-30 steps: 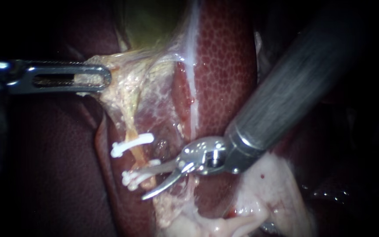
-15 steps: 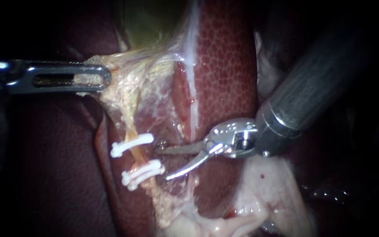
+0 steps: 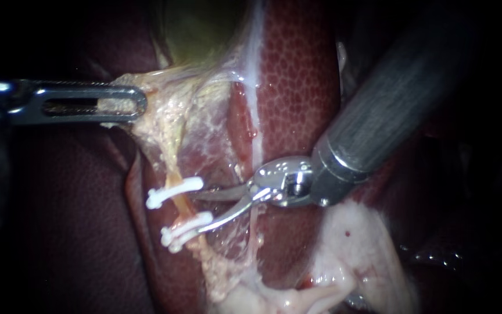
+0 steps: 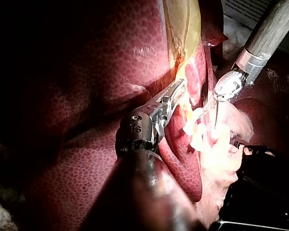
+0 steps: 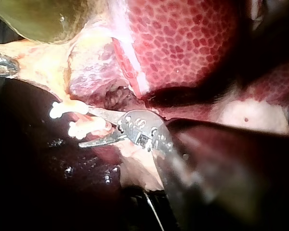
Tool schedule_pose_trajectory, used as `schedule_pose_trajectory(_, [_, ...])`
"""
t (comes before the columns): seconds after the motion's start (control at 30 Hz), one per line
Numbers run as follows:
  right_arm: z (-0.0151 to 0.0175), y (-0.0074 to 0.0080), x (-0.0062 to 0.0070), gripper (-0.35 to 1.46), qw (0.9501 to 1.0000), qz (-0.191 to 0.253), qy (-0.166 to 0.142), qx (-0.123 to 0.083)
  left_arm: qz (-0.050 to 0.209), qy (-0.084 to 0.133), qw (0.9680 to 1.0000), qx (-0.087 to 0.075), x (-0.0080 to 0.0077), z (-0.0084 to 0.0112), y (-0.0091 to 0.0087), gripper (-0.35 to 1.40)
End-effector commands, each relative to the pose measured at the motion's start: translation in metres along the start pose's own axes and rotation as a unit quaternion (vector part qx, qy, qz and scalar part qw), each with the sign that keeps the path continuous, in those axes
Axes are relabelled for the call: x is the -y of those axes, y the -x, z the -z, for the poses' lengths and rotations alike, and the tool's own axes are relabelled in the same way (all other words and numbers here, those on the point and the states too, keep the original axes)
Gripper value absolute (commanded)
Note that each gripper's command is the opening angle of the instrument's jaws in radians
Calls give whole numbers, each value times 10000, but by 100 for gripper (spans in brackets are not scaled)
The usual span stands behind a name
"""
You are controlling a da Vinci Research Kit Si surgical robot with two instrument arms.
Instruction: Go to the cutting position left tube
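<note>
Pushes back in toward 9 o'clock with right instrument (image 3: 198,212) jaws wide, tips now at the clips (image 3: 175,192), tube (image 3: 180,204) just beyond at 9 o'clock, so nearly at cutting position, with left instrument (image 3: 117,103) clamped on tissue (image 3: 164,116) throughout

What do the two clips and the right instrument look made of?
Upper clip and lower clip: probably plastic, matte opaque white, no metallic glint. Right instrument: jaws and wrist polished metal, bright silver reflections. Its shaft: dull grey, faintly streaked; metal or composite, unclear.
</note>
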Motion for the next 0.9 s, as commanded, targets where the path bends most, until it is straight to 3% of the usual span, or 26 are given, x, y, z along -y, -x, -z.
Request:
schedule_pose_trajectory(0.03, [-3,0,-1,135,10000,2,-17,7,-1,2,10000,1,0,0,0,-35])
schedule_pose_trajectory(0.63, [-24,-6,1,137,9995,9,-306,-78,-1,2,10000,1,0,0,0,-35])
schedule_pose_trajectory(0.9, [-27,-12,3,135,9986,3,-483,-237,-4,-5,10000,-2,-4,-1,0,-35])
